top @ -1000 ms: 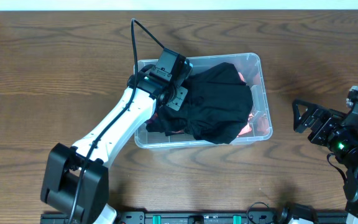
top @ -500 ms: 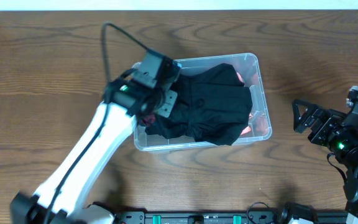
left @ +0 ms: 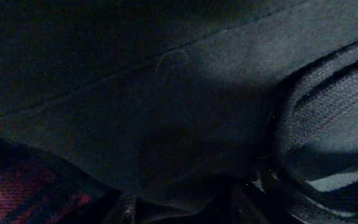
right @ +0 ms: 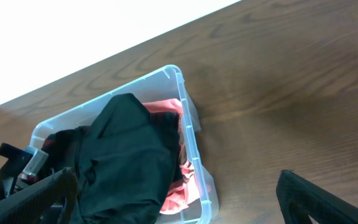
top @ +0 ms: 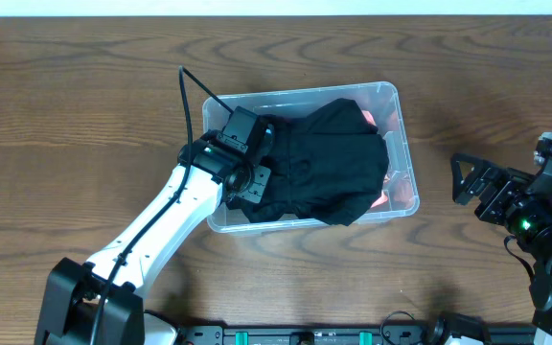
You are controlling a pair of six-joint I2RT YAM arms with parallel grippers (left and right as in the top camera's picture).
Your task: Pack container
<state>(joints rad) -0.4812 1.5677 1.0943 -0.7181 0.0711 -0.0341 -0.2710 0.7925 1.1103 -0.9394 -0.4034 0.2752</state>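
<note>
Left hand (top: 255, 178) sunk in black cloth (top: 333, 163) at container (top: 405, 144) left wall, jaws part open, grip can't tell. Right hand (top: 470, 182) wide open, empty, far right, well apart. Container mid-tabletop (top: 84, 115).

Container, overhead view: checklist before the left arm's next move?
1. Container upright on the table, away from its edges: ok.
2. Black garment below the rim: not ok, it heaps above the rim and seems to lap the near wall.
3. Left gripper jaw state: part open, it is down in the cloth and the left wrist view shows mostly dark fabric.
4. Right gripper apart from the container and open: ok.
5. Red cloth inside the walls: ok.
</note>
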